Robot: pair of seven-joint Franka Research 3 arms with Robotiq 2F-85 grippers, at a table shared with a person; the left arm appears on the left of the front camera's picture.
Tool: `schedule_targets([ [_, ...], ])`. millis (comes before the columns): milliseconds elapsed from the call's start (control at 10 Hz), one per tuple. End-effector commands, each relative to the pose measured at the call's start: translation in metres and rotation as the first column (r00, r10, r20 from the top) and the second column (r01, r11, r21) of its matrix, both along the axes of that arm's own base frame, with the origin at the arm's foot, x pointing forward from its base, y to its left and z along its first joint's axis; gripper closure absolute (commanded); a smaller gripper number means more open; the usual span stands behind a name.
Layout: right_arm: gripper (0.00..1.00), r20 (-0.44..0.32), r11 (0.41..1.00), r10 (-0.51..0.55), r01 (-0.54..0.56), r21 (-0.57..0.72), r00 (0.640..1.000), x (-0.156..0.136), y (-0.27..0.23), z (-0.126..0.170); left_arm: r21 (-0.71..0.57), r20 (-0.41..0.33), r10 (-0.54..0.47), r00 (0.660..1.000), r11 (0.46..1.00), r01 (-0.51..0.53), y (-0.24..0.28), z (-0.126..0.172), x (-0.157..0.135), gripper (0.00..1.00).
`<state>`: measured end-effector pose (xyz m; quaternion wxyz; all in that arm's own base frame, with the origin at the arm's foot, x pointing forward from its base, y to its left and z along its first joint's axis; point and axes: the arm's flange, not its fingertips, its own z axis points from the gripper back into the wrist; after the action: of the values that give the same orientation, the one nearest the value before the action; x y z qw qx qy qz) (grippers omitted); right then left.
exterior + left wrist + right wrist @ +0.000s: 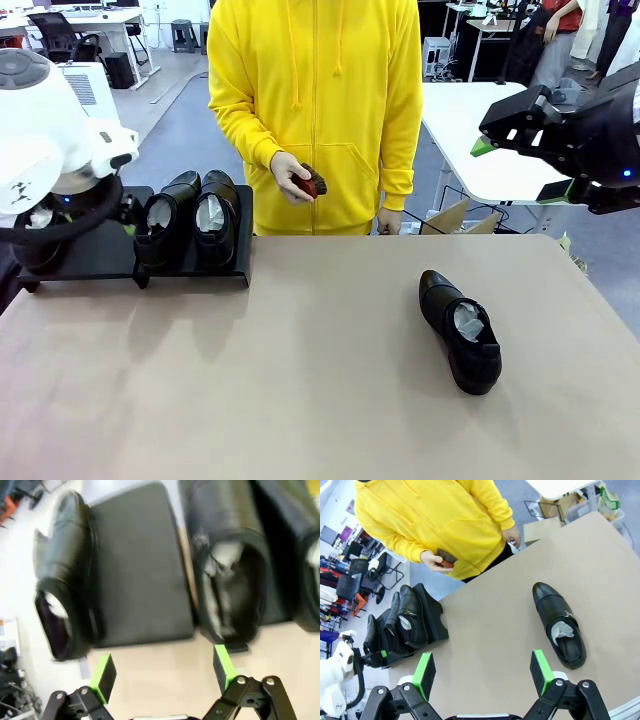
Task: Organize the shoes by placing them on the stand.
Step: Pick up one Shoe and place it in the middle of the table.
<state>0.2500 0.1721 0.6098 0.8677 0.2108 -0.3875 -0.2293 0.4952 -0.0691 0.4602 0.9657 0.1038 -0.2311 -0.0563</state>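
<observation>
With three shoes (395, 622) already lined up on the stand (235, 262) beside the released left pincer (162, 672), the last shoe (459, 330), lying mid-worktop (300, 380), was best approached from above by the released right pincer (482, 672) and gripped across its heel.

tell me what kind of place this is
Probably a robotics lab or open workshop, not a home: white robot arms work at a table, with more white tables and black office chairs on a grey floor behind.

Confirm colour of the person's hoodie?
Plain yellow hoodie; front view shows it best.
</observation>
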Motion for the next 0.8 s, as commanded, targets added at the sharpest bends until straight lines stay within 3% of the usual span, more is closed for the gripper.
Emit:
schedule_targets([
  [0, 0.00, 0.001, 0.999, 0.031, -0.031, 0.014, 1.000, 0.002, -0.002, 0.002, -0.111, -0.194, 0.029, 0.981, 0.993, -0.051, 0.015, 0.020, -0.020, 0.00],
  [200, 0.00, 0.001, 0.999, 0.031, -0.031, 0.014, 1.000, 0.002, -0.002, 0.002, -0.222, -0.371, -0.039, 0.928, 0.974, -0.048, 0.015, 0.037, -0.036, 0.00],
  [400, 0.00, 0.001, 0.999, 0.031, -0.031, 0.014, 1.000, 0.002, -0.002, 0.002, -0.260, -0.383, -0.033, 0.923, 0.963, -0.073, 0.015, 0.039, -0.042, 0.00],
  [500, 0.00, 0.000, 1.000, 0.000, 0.000, 0.000, 1.000, 0.000, 0.000, 0.000, -0.276, -0.356, -0.009, 0.935, 0.956, -0.095, 0.018, 0.039, -0.041, 0.00],
  [700, 0.00, -0.250, 0.984, 0.071, -0.108, -0.139, 0.966, 0.062, 0.008, -0.038, -0.252, -0.387, -0.054, 0.921, 0.967, -0.049, 0.008, 0.032, -0.049, 0.00],
])
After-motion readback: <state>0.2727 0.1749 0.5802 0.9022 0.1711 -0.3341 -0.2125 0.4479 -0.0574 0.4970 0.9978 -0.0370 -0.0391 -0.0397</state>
